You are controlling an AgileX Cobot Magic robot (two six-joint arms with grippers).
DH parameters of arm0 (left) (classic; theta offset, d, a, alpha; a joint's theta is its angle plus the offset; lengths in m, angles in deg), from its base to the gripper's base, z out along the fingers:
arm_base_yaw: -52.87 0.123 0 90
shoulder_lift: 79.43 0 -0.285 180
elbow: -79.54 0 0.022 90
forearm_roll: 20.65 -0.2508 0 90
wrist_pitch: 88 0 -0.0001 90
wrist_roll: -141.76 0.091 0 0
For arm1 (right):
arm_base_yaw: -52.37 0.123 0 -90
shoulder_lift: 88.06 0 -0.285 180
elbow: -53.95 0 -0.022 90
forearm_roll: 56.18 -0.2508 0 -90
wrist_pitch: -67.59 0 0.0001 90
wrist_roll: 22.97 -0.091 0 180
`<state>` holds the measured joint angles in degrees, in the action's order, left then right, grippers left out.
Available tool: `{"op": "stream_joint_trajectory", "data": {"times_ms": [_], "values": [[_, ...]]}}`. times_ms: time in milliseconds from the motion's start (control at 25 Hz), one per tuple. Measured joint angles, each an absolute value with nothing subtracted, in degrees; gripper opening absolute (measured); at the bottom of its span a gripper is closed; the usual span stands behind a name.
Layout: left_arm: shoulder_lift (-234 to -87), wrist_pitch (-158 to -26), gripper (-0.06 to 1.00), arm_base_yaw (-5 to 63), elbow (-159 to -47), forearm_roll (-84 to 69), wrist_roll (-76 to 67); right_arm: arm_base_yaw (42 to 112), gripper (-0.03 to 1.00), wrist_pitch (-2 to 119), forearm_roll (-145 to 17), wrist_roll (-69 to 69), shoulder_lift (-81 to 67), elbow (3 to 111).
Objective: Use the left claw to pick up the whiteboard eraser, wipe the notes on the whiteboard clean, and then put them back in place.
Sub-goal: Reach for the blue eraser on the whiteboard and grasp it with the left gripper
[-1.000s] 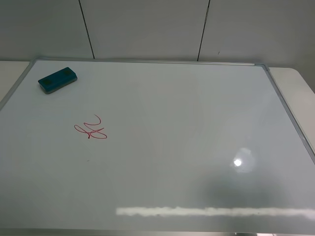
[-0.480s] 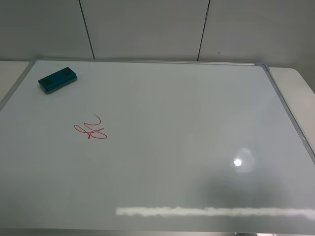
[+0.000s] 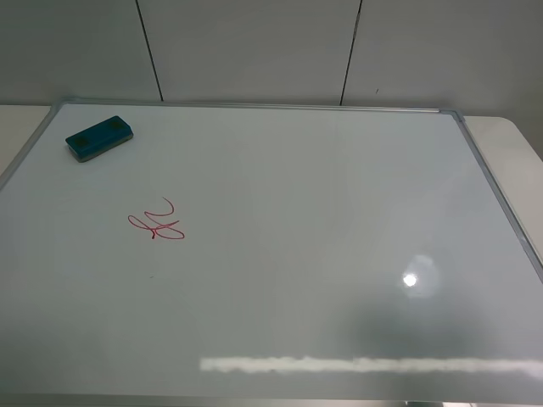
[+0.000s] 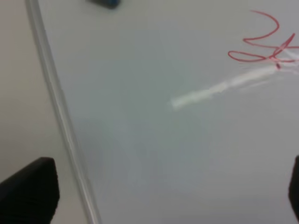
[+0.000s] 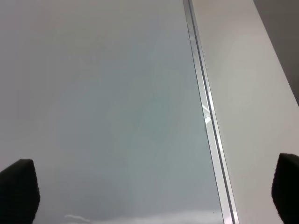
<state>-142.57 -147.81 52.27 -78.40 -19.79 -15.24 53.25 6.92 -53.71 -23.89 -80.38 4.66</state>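
Note:
The whiteboard (image 3: pixel 305 246) fills most of the exterior high view. The teal-blue whiteboard eraser (image 3: pixel 99 138) lies flat at its far left corner. The red notes (image 3: pixel 157 222) sit on the left half, nearer than the eraser. Neither gripper shows in that view. In the left wrist view the left claw (image 4: pixel 161 196) is open and empty, its black fingertips (image 4: pixel 30 193) wide apart above the board's left frame (image 4: pixel 56 102). The notes (image 4: pixel 266 44) and a sliver of the eraser (image 4: pixel 105 3) show ahead of it. The right gripper (image 5: pixel 152 191) is open and empty.
The board lies on a pale table (image 3: pixel 509 144) with a grey panelled wall (image 3: pixel 254 51) behind. The right wrist view shows the board's right frame (image 5: pixel 205 112) and table surface (image 5: pixel 252 93) beside it. A light glare (image 3: pixel 411 280) marks the board's right half.

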Motion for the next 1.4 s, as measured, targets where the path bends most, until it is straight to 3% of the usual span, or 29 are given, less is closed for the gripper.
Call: {"op": "stream_joint_trajectory", "data": {"times_ms": [520,800,1400], "values": [[-176.66,-144.24,0.99,52.43,-99.88,-17.97,8.29,53.25,0.99,6.92,-53.71,-23.89,-80.38,4.66],[-189.58,-145.36,0.99,57.31,-109.76,-12.74,17.45,53.25,0.99,6.92,-53.71,-23.89,-80.38,4.66],[-210.99,-145.4,0.99,61.89,-126.97,-11.12,23.01,53.25,0.99,6.92,-53.71,-23.89,-80.38,4.66]]}}
